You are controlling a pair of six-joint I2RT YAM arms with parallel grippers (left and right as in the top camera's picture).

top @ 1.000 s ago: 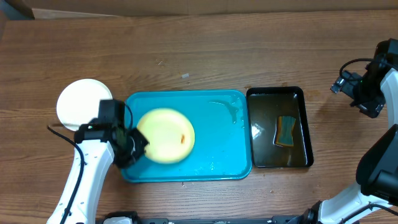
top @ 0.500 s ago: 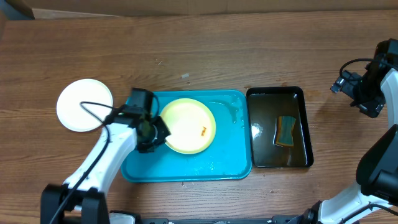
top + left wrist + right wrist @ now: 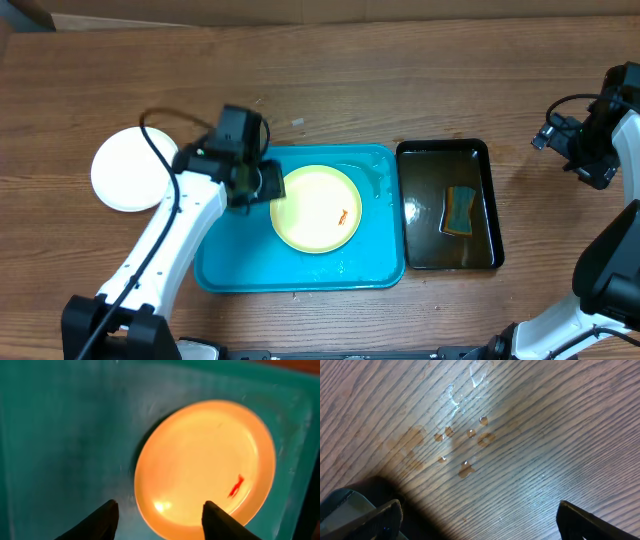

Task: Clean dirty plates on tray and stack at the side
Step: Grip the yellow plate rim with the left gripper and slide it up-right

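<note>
I am looking down on the table (image 3: pixel 420 70) with 12 o'clock at the far edge. The turquoise tray (image 3: pixel 240 265) is sitting near the middle. The pale yellow plate (image 3: pixel 316 208) is lying flat in it, a little toward 3 o'clock of the tray's centre. An orange-red smear (image 3: pixel 342 216) is showing on the plate's 4 o'clock side. A white plate (image 3: pixel 135 168) is resting on the bare table at 9 o'clock of the tray, apart from its rim; I cannot tell whether another is lying under it.

The left pincer (image 3: pixel 265 185) is hovering at the yellow plate's 9 o'clock edge. Through the left wrist camera I am seeing its two dark fingers (image 3: pixel 107 520) standing apart, with the plate's near rim showing in the gap, and it is gripping nothing.

A black tray (image 3: pixel 420 255) of water is sitting just beside the turquoise one at 3 o'clock, with a sponge (image 3: pixel 460 210) lying in it.

The right pincer (image 3: pixel 479 510) is hanging over the table at the 3 o'clock edge, well apart from both trays. Its jaws are standing wide and holding nothing, and below them water droplets (image 3: pixel 465 440) are glistening on the wood.
</note>
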